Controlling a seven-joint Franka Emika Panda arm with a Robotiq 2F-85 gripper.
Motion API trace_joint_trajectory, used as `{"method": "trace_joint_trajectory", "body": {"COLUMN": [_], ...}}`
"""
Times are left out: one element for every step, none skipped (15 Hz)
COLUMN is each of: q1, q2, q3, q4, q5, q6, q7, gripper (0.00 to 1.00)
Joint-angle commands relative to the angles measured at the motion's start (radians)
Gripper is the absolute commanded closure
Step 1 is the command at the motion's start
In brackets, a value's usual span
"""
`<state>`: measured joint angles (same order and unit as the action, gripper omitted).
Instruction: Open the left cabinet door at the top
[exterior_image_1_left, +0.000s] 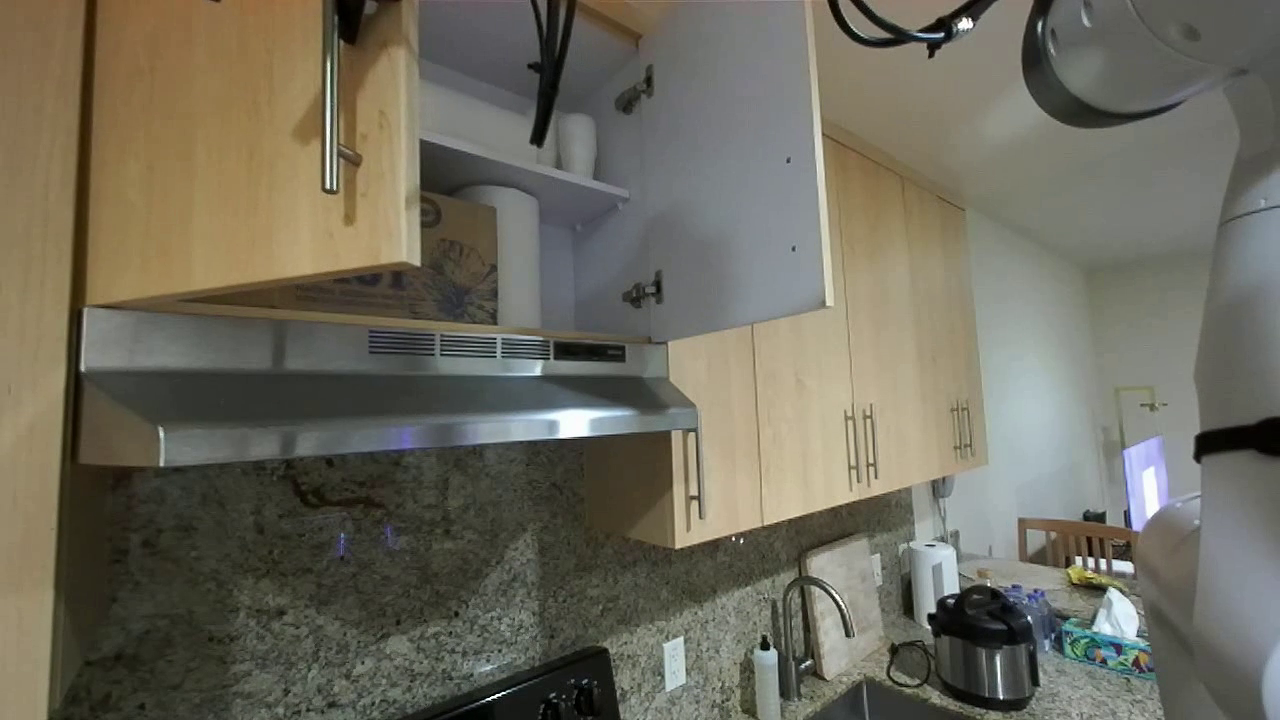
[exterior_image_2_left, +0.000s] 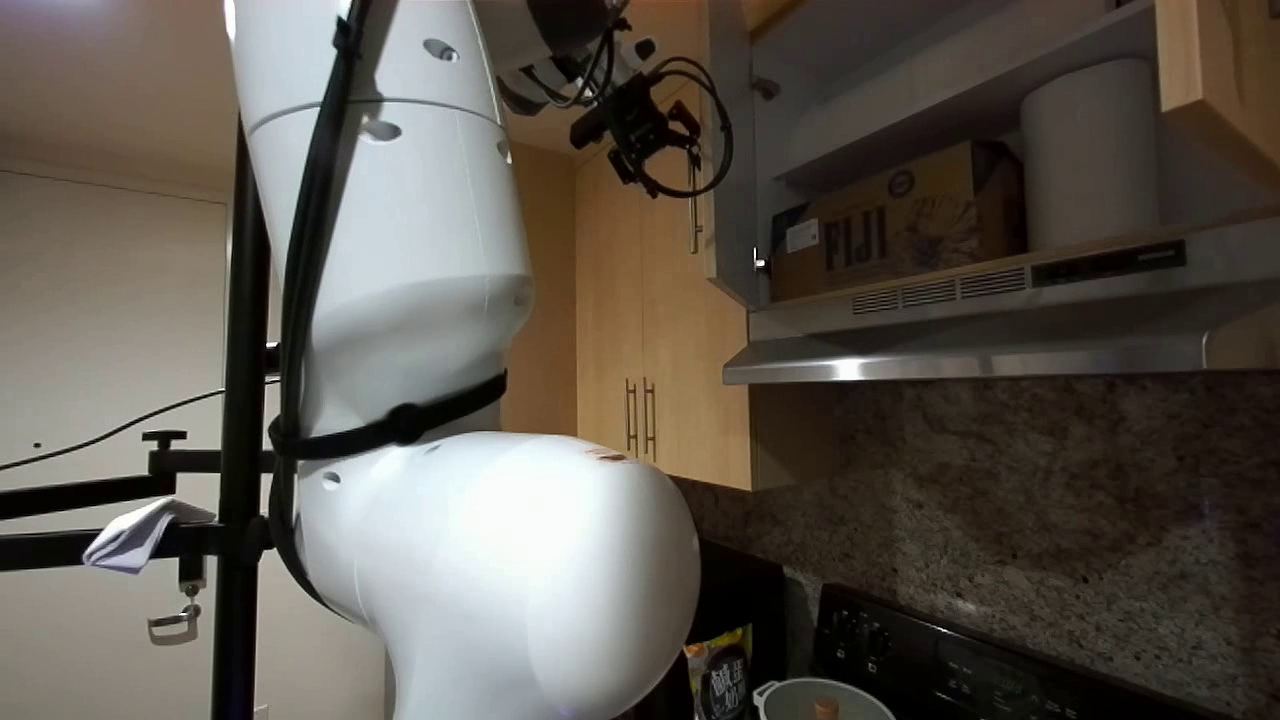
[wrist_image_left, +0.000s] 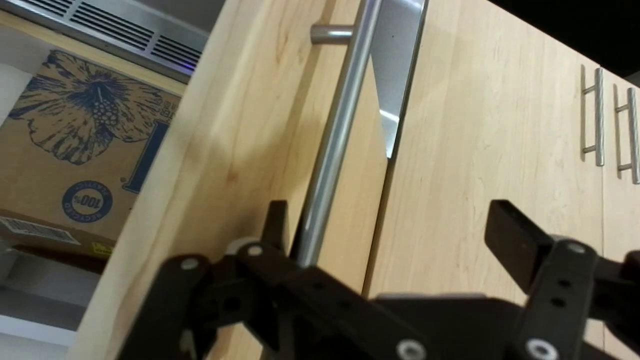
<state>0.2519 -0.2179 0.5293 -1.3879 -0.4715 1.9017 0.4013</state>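
The left cabinet door (exterior_image_1_left: 230, 150) is light wood and stands partly open above the hood. Its inner face (exterior_image_2_left: 730, 240) shows in an exterior view. Its steel bar handle (exterior_image_1_left: 331, 110) is near the free edge; it also shows in an exterior view (exterior_image_2_left: 693, 215) and in the wrist view (wrist_image_left: 335, 135). My gripper (wrist_image_left: 391, 220) is open, with the handle between its fingers, close to the left finger. I cannot tell whether they touch. The handle's lower part in the wrist view is hidden behind that finger. The gripper (exterior_image_2_left: 660, 150) is on the door's outer side.
The right door (exterior_image_1_left: 735, 170) is wide open. Inside the cabinet are a cardboard box (exterior_image_2_left: 890, 225) and a white roll (exterior_image_2_left: 1090, 150). The steel hood (exterior_image_1_left: 380, 400) is just below. Tall wood doors (wrist_image_left: 490, 125) stand beside. Loose black cables (exterior_image_1_left: 550, 70) hang from the arm.
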Motion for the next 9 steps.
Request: {"method": "trace_joint_trajectory", "body": {"q1": [0.004,0.003,0.003,0.004,0.006,0.007,0.01,0.012,0.013], "q2": [0.069,0.074,0.075,0.074,0.068,0.062,0.056,0.051,0.047], "q3": [0.06,0.072,0.082,0.091,0.101,0.111,0.12,0.131,0.142], "q4": [0.12,0.124,0.128,0.132,0.136,0.139,0.142,0.146,0.15], "q5": [-0.1,-0.122,-0.143,-0.164,-0.183,-0.203,-0.219,-0.228,-0.236], "q6": [0.068,0.064,0.055,0.046,0.029,0.013,0.0,-0.012,-0.022], "q7": [0.035,0.051,0.063,0.077,0.09,0.104,0.107,0.109,0.107], "gripper": [0.0,0.0,0.0,0.0,0.0,0.0,0.0,0.0,0.0]}}
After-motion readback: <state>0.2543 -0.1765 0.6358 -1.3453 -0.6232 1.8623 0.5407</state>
